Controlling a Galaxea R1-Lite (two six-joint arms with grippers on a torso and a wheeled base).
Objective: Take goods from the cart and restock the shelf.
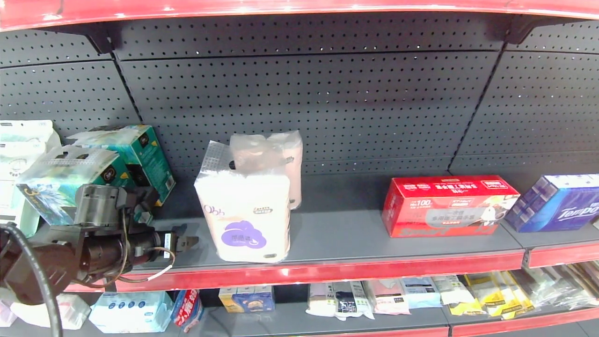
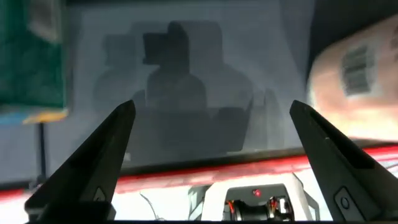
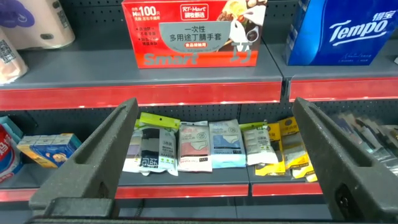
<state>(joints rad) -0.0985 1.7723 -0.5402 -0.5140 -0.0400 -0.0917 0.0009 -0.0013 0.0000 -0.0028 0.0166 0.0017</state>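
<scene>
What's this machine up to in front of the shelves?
A two-armed robot is restocking a shop shelf. At this moment it carries nothing. Its left gripper hangs open at the shelf's front edge, close beside a white tissue pack that stands there, not touching it. Its right gripper is open too, facing the small packets on the shelf below.

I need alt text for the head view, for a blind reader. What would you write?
The left gripper, open, hovers beside a white tissue pack on the grey shelf; a red box and a blue tissue pack stand farther right.
</scene>
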